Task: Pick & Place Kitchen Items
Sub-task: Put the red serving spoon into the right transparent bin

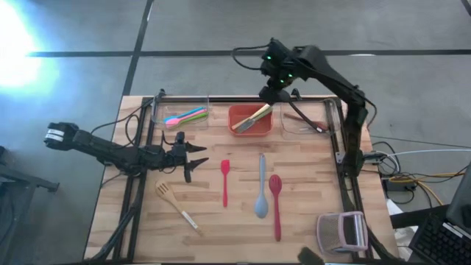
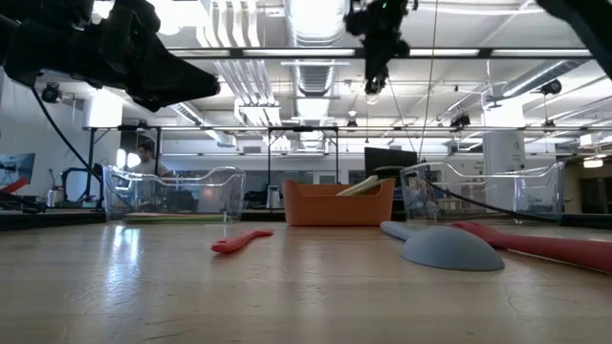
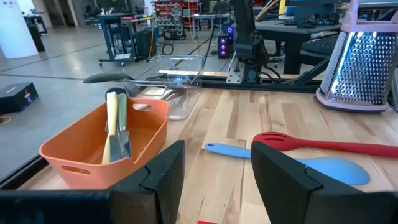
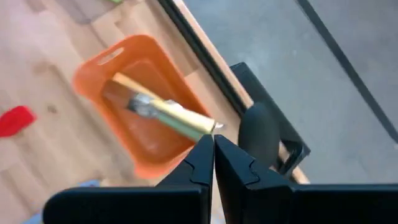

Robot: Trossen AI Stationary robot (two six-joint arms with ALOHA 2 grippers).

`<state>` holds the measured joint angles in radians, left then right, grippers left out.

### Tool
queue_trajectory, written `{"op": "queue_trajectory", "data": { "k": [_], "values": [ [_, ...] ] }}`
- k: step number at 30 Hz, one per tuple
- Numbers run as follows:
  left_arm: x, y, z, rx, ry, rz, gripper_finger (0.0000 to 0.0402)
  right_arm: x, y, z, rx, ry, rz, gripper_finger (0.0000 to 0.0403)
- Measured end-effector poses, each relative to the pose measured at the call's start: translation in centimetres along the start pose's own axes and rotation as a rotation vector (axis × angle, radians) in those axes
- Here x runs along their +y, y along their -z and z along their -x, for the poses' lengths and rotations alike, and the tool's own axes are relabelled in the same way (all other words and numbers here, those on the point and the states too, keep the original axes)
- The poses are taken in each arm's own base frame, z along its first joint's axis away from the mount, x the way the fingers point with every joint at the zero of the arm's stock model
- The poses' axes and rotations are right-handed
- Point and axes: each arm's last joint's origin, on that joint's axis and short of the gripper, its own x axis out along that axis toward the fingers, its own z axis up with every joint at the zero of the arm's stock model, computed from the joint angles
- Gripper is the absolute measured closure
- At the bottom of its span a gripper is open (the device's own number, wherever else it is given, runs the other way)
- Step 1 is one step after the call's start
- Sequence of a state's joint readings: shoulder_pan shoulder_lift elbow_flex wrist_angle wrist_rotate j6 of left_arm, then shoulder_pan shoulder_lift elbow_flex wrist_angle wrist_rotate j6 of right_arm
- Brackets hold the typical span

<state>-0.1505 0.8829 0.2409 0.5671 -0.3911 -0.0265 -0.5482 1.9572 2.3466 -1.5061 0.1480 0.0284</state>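
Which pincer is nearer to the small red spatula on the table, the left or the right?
The left. The left pincer is open well above the table, to the left of the small red spatula. The right pincer is shut and stands farther off, above the orange bin.

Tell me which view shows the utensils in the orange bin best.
The left wrist view: the utensils stand clear inside the orange bin, leaning on its far wall. The right wrist view shows them blurred, the high view small from above, and the low view only tips over the rim.
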Motion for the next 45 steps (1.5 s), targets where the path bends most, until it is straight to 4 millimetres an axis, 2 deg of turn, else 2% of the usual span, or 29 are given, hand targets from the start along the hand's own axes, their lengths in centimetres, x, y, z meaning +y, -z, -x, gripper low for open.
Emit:
{"op": "queue_trajectory", "data": {
  "k": [4, 7, 12, 16, 25, 36, 40, 45],
  "values": [
    [0.0, 0.0, 0.0, 0.000, 0.000, 0.000, 0.0216, 2.1, 1.8, 3.5, -0.022, -0.032, -0.024, 0.0395],
    [0.0, 0.0, 0.0, 0.000, 0.000, 0.002, 0.0216, 4.5, 2.9, 5.4, -0.044, -0.080, -0.030, 0.0395],
    [0.0, 0.0, 0.0, 0.001, 0.000, 0.005, 0.0216, 8.8, 5.3, 7.7, -0.045, -0.162, -0.023, 0.0395],
    [0.0, 0.0, 0.0, 0.001, 0.000, 0.006, 0.0216, 12.0, 7.5, 8.6, -0.008, -0.212, -0.030, 0.0395],
    [0.0, 0.2, 0.0, 0.022, -0.001, -0.001, 0.0216, 17.7, 13.0, 8.5, 0.138, -0.220, -0.107, 0.0395],
    [0.0, 0.3, 0.0, 0.032, -0.001, -0.005, 0.0216, 21.8, 20.4, 7.2, 0.259, -0.171, -0.312, 0.0395],
    [0.0, 0.3, 0.0, 0.032, -0.001, -0.005, 0.0216, 23.7, 22.2, 6.1, 0.239, -0.257, -0.391, 0.0395],
    [0.0, 0.3, 0.0, 0.032, -0.001, -0.002, 0.0216, 25.9, 23.7, 3.3, 0.207, -0.353, -0.445, 0.0394]
  ]
}}
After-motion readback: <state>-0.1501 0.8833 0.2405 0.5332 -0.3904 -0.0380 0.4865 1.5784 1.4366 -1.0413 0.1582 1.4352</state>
